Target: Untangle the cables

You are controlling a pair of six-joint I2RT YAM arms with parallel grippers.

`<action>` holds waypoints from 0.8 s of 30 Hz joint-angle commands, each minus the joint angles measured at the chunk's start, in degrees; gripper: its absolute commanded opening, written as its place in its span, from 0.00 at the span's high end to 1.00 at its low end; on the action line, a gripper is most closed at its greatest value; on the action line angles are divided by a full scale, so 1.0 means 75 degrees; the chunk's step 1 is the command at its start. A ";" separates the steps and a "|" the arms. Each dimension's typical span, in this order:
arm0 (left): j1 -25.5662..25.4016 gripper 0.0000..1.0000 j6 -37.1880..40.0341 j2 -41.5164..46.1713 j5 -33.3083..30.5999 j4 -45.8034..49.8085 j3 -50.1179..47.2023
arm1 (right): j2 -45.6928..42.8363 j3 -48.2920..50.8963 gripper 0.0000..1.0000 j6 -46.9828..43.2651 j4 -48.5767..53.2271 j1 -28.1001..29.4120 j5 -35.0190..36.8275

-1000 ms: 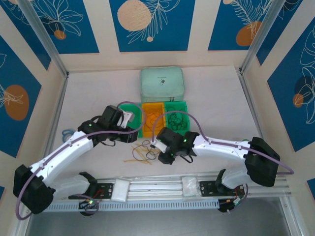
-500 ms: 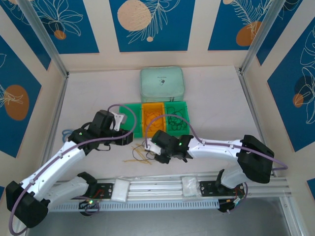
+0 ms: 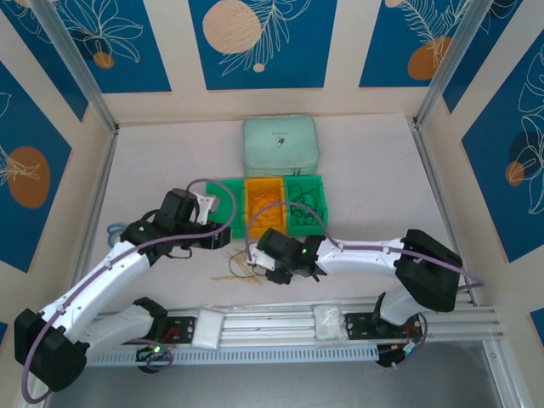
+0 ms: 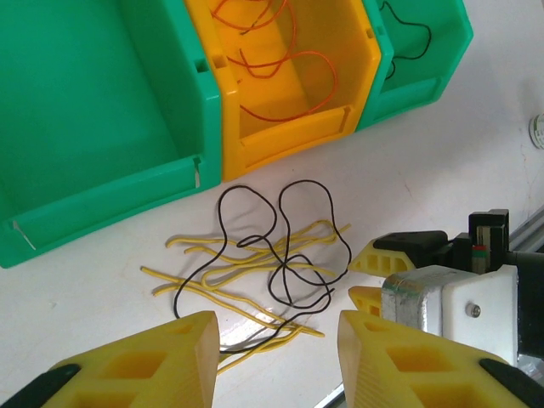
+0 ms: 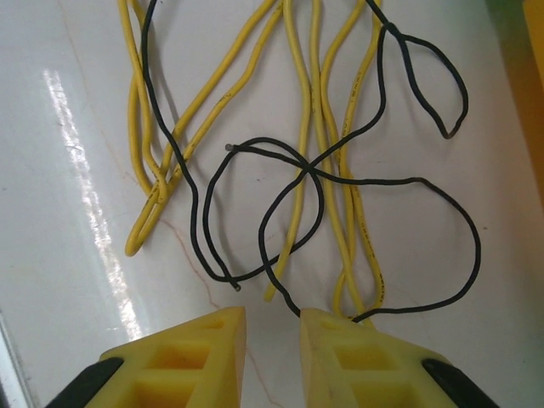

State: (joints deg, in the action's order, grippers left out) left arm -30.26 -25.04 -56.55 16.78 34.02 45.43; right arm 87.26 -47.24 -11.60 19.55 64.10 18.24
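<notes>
White tabletop (image 3: 365,161) closed in by cream walls set with blue panels of orange discs and white leaves; at the back lies a pale green case (image 3: 280,143), and just in front of it stand three open bins in a row, touching side to side: a green bin (image 4: 93,110) on the left, an orange bin (image 4: 289,127) in the middle, a second green bin (image 4: 425,51) on the right; orange-red cables (image 4: 280,81) curl inside the orange bin, and dark loops (image 4: 408,38) lie in the second green bin; on the bare table just in front of the bins sits the loose pile (image 3: 240,268) of cables, apart from the bin walls; in it, yellow cables (image 4: 212,293) lie in long flat strands, with black cables (image 4: 293,255) looping over and across them; the left gripper (image 4: 274,330) hangs above the pile, its jaws well apart and nothing between them; the right gripper (image 5: 272,327) is low at the pile's right edge, its jaws parted by only a narrow gap that is bare table; a black strand and two yellow ones run out of sight behind one of its fingertips (image 5: 340,340), and I cannot tell whether they touch it
</notes>
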 commanded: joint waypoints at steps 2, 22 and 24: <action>0.0134 0.59 0.0152 -0.0077 0.0262 -0.0153 -0.0157 | 0.0307 -0.0280 0.75 -0.0407 -0.0355 0.0067 0.0219; 0.0285 0.59 0.0233 -0.0313 0.0459 -0.0341 -0.0245 | 0.0003 -0.0457 1.00 -0.0182 -0.0831 -0.0250 -0.0305; 0.0282 0.59 0.0233 -0.0301 0.0464 -0.0332 -0.0256 | -0.0217 -0.0445 1.00 0.0096 -0.0824 -0.0417 -0.0742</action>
State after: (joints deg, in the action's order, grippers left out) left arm -28.88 -24.99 -58.85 18.76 32.14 44.12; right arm 88.88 -48.88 -14.48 13.30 62.37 18.55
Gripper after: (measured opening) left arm 0.411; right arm 0.054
